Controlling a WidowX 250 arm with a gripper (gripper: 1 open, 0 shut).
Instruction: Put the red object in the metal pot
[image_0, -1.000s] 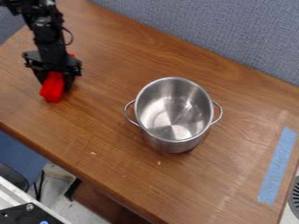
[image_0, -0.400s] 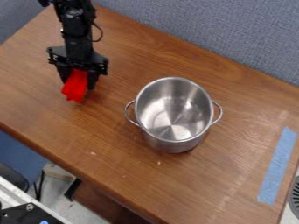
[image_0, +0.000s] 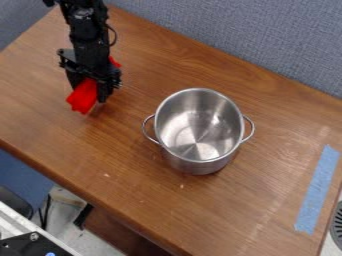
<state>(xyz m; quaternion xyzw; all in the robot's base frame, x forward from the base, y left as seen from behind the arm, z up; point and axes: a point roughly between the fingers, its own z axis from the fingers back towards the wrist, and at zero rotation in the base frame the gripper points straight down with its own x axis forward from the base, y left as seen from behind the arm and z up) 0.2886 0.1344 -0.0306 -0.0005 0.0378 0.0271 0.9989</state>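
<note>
Steel shines nearest: the round, lidless metal pot sits empty on the brown wooden table. Left of it and farther back, the black gripper grasps the bright red rectangular block, having carried it rightward toward the pot, though well short.

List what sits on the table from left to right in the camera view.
red object, held in the gripper → metal pot → strip of blue tape near the right edge of the wooden table.

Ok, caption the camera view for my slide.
Gripper holding the red object above the table, left of the empty metal pot.
</note>
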